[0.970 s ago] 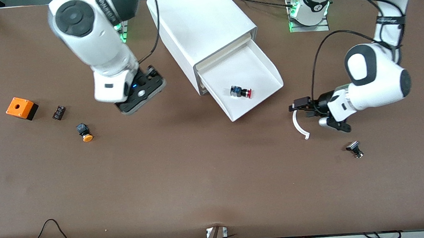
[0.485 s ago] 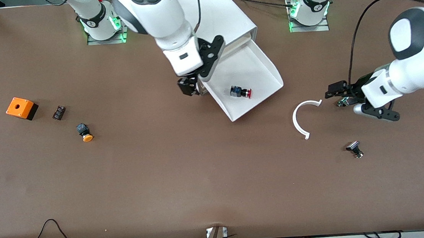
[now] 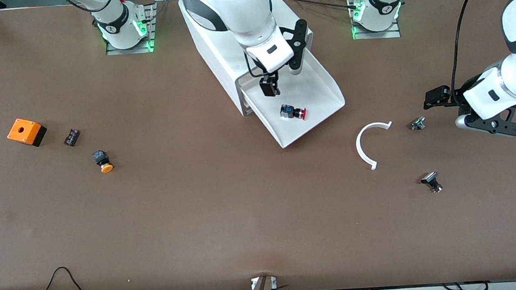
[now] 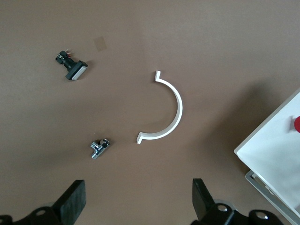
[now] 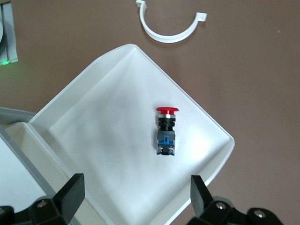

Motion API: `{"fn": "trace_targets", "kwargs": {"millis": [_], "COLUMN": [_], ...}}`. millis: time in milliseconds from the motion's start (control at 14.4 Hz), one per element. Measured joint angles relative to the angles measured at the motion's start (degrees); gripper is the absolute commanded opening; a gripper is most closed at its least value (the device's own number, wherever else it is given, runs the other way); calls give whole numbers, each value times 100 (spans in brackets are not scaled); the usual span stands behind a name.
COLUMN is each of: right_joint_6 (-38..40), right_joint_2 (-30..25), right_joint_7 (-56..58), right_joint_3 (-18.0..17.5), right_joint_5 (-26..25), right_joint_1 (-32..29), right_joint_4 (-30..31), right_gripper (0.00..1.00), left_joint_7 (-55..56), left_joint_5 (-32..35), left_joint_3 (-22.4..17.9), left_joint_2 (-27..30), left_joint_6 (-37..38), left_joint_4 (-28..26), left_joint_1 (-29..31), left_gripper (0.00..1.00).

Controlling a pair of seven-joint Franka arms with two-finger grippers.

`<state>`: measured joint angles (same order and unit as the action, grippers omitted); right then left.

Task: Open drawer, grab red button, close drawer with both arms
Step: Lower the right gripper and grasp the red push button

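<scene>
The drawer [image 3: 323,88] stands pulled out of the white cabinet [image 3: 248,29]. The red-capped button [image 3: 292,112] lies on its side in the drawer, near the front rim. My right gripper [image 3: 281,78] hangs open and empty over the drawer's inner part. In the right wrist view the button [image 5: 167,131] lies in the drawer [image 5: 108,117] ahead of the open gripper [image 5: 136,199]. My left gripper [image 3: 441,101] is open and empty over bare table at the left arm's end. In the left wrist view, gripper [image 4: 136,201], a drawer corner [image 4: 276,154] shows.
A white C-shaped piece [image 3: 367,142] lies beside the drawer, with a small silver part [image 3: 418,123] and a black-topped silver button [image 3: 431,181] close by. At the right arm's end lie an orange-capped button [image 3: 103,161], a small black piece [image 3: 72,137] and an orange box [image 3: 25,131].
My right arm has swung from the table at its own end to over the open drawer. My left gripper has drawn back from the white C-shaped piece toward its own end.
</scene>
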<state>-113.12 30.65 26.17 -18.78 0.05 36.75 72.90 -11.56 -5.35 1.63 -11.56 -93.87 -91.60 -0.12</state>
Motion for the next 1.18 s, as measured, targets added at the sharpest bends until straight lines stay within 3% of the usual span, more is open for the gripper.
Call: {"fn": "trace_targets", "kwargs": {"millis": [693,1178], "right_joint_6": [-238,-810], "right_joint_2": [873,1308], "right_joint_7": [357,373], "right_joint_3": [24,92], "right_joint_5": [-52,-177], "right_joint_1": [59,166], "right_joint_4": [-139,-164], "right_gripper": [100,100], "left_joint_7": [9,9], "left_joint_5": [12,-726], "left_joint_3": [6,2], "left_joint_2": [-7,-29], "left_joint_6": [0,163], "left_joint_4": [0,-2], "left_joint_1": [8,66], "left_gripper": [100,100]}}
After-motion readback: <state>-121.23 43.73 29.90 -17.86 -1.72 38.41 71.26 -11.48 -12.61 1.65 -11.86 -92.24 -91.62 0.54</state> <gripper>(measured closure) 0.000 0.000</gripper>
